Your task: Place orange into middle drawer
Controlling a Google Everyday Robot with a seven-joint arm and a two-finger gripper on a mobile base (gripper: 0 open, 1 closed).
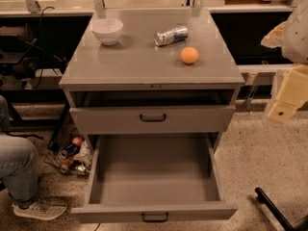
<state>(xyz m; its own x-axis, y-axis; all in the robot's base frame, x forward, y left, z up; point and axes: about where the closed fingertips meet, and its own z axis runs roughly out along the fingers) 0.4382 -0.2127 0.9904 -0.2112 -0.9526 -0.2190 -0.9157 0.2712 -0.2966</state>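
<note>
The gripper (284, 102) is seen at the right edge of the view, beside the table (139, 64) and apart from everything on it. Its jaws are released; nothing is seen held in them.

The orange (189, 55) is found on the table top, towards the right, untouched and near the crushed can (171, 35). A white bowl (107, 31) is set further left.

The middle drawer (154, 177) is pulled wide open below the upper drawer (154, 120), and nothing is seen in it. So the drawer is judged ready, while the picking up, the carrying and the setting down are all left to be done.

No brand or writing can be read; the can's label is not legible.
</note>
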